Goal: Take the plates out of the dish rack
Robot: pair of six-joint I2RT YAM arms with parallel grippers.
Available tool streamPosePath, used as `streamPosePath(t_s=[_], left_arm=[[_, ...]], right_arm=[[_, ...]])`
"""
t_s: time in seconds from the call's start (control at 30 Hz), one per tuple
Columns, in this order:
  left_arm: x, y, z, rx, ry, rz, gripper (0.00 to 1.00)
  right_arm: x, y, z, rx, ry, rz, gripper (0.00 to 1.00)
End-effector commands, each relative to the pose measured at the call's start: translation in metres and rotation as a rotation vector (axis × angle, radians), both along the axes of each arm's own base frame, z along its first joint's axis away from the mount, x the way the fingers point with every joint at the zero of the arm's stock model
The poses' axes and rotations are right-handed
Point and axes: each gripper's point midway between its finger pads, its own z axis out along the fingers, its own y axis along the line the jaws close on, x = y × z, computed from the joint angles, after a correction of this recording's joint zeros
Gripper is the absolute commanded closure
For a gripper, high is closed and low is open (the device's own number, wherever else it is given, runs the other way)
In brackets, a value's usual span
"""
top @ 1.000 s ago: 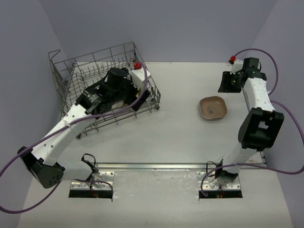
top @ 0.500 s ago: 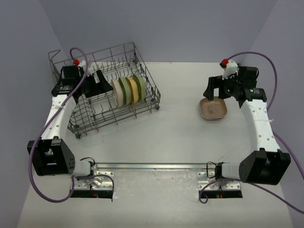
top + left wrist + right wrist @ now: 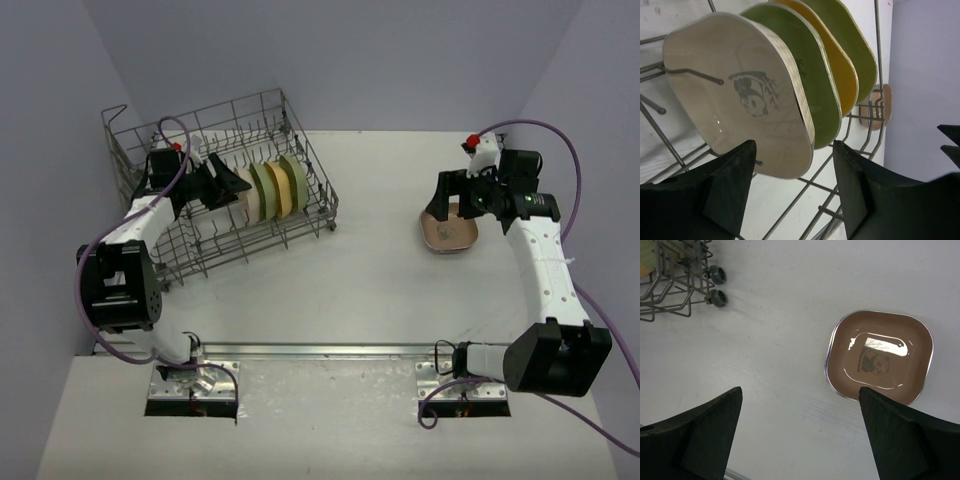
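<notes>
Jaws parted on both: left gripper [image 3: 794, 165] straddling cream plate [image 3: 740, 90], ten o'clock; right gripper [image 3: 800, 390] above brown plate [image 3: 880, 357], three o'clock.

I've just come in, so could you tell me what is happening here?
The left tool sits open inside the dish rack, its jaws either side of the lower edge of the cream plate, not yet gripping. Three more plates stand behind it. The right tool hangs open above the brown plate lying on the table.

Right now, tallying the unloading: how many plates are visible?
5: cream plate, green plate, yellow plate and olive plate upright in the dish rack; brown plate flat on the table, possibly hiding others beneath.
</notes>
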Motion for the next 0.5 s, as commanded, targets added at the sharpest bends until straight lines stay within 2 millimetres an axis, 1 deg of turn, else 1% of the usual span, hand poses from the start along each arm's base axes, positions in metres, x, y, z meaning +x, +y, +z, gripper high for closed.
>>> streamPosePath(t_s=[0.0,0.1,0.13,0.27,0.3,0.33,0.4,0.47], left_arm=[[0.024,0.004,0.017,-0.037,-0.093,0.017,0.43],[0.029,0.004,0.019,-0.045,-0.099,0.015,0.50],[0.029,0.003,0.017,-0.051,-0.092,0.013,0.51],[0.035,0.001,0.013,-0.077,-0.077,-0.012,0.60],[0.035,0.000,0.013,-0.081,-0.078,-0.019,0.61],[0.035,-0.002,0.014,-0.086,-0.077,-0.027,0.65],[0.036,-0.005,0.024,-0.102,-0.123,-0.054,0.77],[0.032,-0.013,0.034,-0.149,-0.141,-0.098,0.90]], right_arm=[[0.001,0.004,0.003,0.045,-0.004,-0.011,0.01],[0.000,0.005,-0.001,0.053,0.010,-0.011,0.01],[0.000,0.005,-0.001,0.053,0.010,-0.011,0.01],[0.001,0.006,-0.002,0.062,0.020,-0.014,0.01],[0.001,0.006,-0.001,0.064,0.018,-0.015,0.01],[0.001,0.006,-0.001,0.065,0.019,-0.016,0.01],[0.000,0.007,-0.001,0.067,0.021,-0.014,0.01],[-0.001,0.007,0.000,0.067,0.019,-0.014,0.01]])
